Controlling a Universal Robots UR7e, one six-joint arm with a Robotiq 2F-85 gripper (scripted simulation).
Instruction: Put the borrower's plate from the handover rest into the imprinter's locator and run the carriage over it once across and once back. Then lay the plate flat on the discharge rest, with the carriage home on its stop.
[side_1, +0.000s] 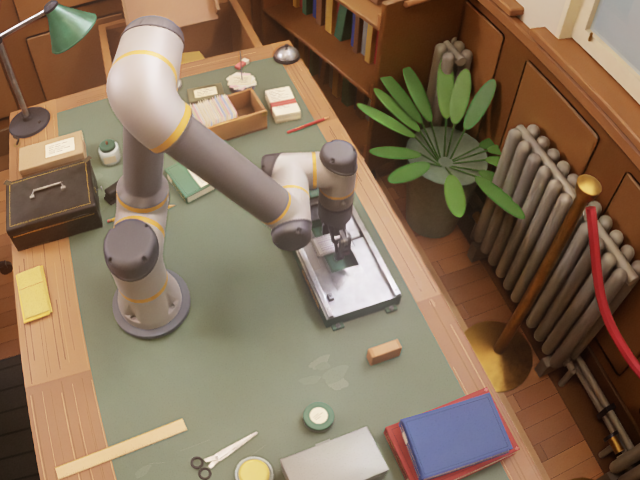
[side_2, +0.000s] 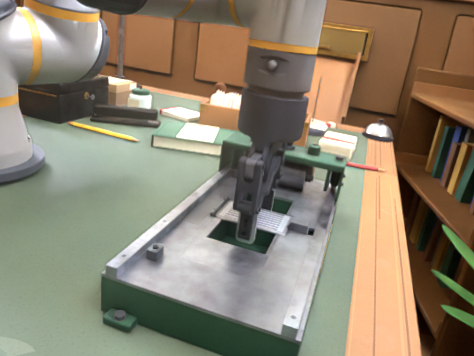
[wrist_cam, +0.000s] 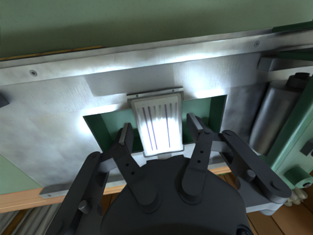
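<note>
On the right side of the green desk mat sits the imprinter, a metal bed on a green base with a rectangular green locator recess in its middle. The plate, white with thin dark lines, lies across that recess, bridging it from edge to edge. The green carriage with its grey roller stands at the far end of the bed. My gripper hangs straight down over the plate, one finger on either side of it. It is open and holds nothing.
A wooden tray of cards stands behind the imprinter, with a green book to its left. A small wooden block lies on the mat in front of the bed. The desk edge runs close along the imprinter's right side.
</note>
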